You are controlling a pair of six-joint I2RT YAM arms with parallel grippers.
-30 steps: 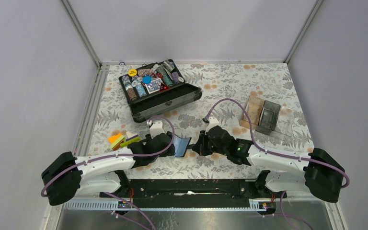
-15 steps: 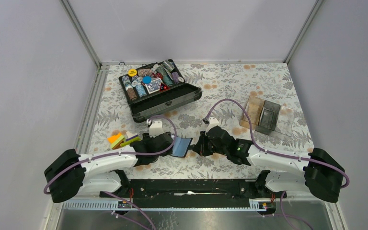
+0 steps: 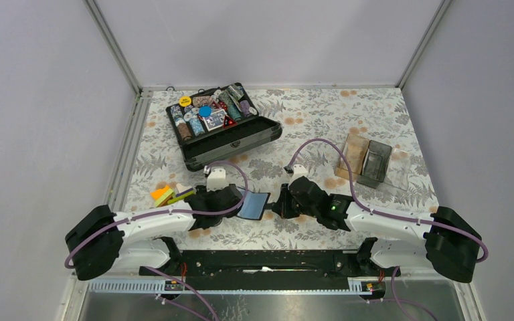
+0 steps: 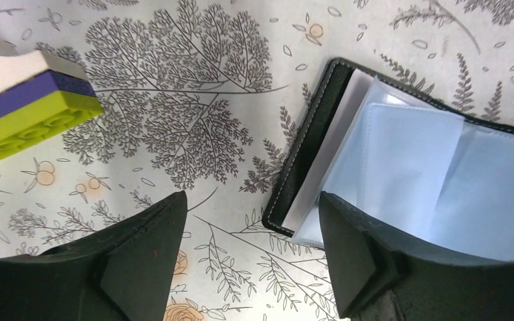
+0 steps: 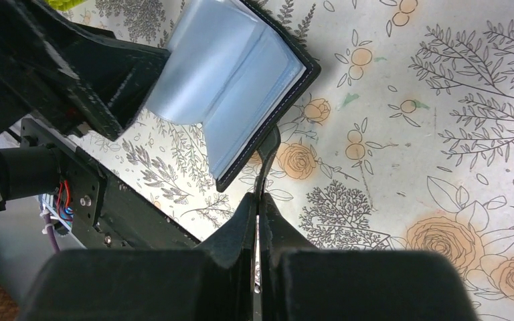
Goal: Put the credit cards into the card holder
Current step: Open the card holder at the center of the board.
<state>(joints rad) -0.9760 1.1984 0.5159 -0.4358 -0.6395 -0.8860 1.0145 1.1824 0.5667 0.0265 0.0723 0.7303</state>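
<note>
Your left claw point(image 4: 251, 224) stands spread and empty. The holder point(image 4: 435, 167) lies open just right of it. The right claw point(image 5: 260, 204), pressed together, pinches its black cover. The toy bricks sit to the left claw's left, so that arm is nearer.

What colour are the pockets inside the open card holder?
Pale blue-grey, inside the black cover of the card holder. The left wrist view shows them best.

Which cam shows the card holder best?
Left wrist: the open card holder fills the right half, black edge and blue-grey sleeves sharp. Right wrist shows it open too, cover flap pinched in the right gripper. Top external shows it only small.
</note>
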